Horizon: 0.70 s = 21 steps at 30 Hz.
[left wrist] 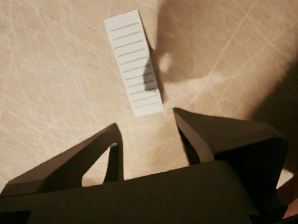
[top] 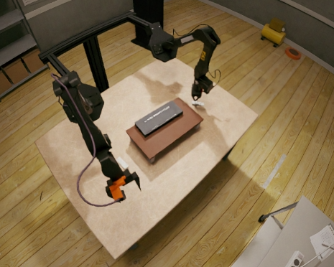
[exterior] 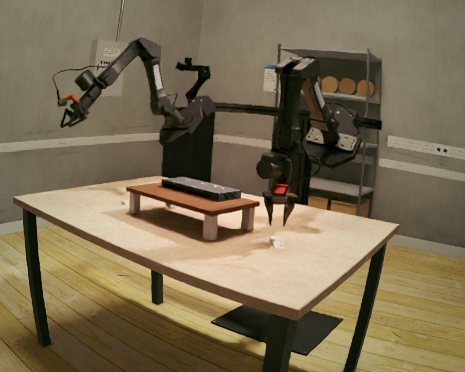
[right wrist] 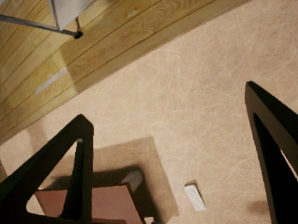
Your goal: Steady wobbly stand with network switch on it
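Observation:
The brown stand point(top: 164, 130) sits mid-table on short pale legs with the dark network switch point(top: 159, 118) lying on top; both also show in the exterior view, the stand point(exterior: 191, 201) and the switch point(exterior: 201, 188). One white wedge point(top: 197, 103) lies on the table past the stand's far end. My left gripper point(top: 196, 97) hangs just above it, fingers partly apart and empty; in the left wrist view the wedge point(left wrist: 133, 63) lies just ahead of the fingertips. A second white wedge point(top: 122, 163) lies near the stand's other end. My right gripper point(top: 132, 183) point(exterior: 69, 119) is wide open and empty, held high above the table.
The right wrist view looks down from high up on the stand's corner point(right wrist: 100, 219), a wedge point(right wrist: 194, 197) and the table edge. A black frame and column point(top: 93, 54) stand behind the table. Shelving point(exterior: 334, 125) stands at the back.

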{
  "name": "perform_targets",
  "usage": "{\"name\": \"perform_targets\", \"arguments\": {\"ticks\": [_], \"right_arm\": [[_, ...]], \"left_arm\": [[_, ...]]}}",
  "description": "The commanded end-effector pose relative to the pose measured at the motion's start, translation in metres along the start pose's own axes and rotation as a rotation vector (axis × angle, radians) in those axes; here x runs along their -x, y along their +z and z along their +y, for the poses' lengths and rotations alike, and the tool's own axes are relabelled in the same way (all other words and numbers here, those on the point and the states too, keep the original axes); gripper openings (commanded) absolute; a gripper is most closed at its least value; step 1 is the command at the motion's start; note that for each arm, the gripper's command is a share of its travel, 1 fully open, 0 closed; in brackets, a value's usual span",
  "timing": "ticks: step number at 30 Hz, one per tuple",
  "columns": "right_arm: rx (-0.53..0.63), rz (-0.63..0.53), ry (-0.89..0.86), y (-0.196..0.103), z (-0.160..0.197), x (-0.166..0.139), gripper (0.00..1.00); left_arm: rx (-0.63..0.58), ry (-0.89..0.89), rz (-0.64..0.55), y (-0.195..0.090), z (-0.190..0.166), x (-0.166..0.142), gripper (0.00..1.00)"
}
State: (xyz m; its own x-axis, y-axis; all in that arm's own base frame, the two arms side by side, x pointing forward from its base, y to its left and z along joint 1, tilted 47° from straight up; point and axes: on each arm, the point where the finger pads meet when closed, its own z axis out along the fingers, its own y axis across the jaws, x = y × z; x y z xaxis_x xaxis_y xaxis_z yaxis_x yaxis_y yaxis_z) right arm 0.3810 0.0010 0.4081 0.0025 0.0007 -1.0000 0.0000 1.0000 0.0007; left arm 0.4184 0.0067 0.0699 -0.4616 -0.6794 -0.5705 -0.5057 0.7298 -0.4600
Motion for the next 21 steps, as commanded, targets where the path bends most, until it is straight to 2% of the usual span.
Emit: {"name": "perform_targets", "arguments": {"ticks": [1, 6, 7, 8, 11, 12, 15, 21], "right_arm": [[0.005, -0.048, -0.011, -0.009, 0.001, 0.016, 1.0], [0.005, -0.048, -0.011, -0.009, 0.001, 0.016, 1.0], [0.005, -0.048, -0.011, -0.009, 0.001, 0.016, 1.0], [0.005, -0.048, -0.011, -0.009, 0.001, 0.016, 1.0], [0.005, -0.048, -0.011, -0.009, 0.001, 0.016, 1.0], [0.005, -0.048, -0.011, -0.009, 0.001, 0.016, 1.0], [0.005, -0.048, -0.011, -0.009, 0.001, 0.016, 1.0], [0.005, -0.048, -0.011, -0.009, 0.001, 0.016, 1.0]], "left_arm": [[0.011, -0.001, -0.014, 0.002, 0.002, 0.007, 0.43], [0.005, 0.0, 0.007, 0.005, 0.0, 0.005, 0.43], [-0.03, 0.007, -0.02, -0.005, -0.012, 0.01, 0.43], [0.02, 0.003, -0.003, 0.0, 0.006, 0.001, 0.43], [0.0, 0.002, -0.008, -0.001, 0.0, 0.003, 0.43], [-0.019, -0.004, -0.022, 0.008, -0.006, 0.013, 0.43], [-0.028, 0.01, -0.007, 0.012, -0.01, 0.004, 0.43], [-0.025, 0.002, -0.015, 0.022, -0.008, 0.008, 0.43]]}}
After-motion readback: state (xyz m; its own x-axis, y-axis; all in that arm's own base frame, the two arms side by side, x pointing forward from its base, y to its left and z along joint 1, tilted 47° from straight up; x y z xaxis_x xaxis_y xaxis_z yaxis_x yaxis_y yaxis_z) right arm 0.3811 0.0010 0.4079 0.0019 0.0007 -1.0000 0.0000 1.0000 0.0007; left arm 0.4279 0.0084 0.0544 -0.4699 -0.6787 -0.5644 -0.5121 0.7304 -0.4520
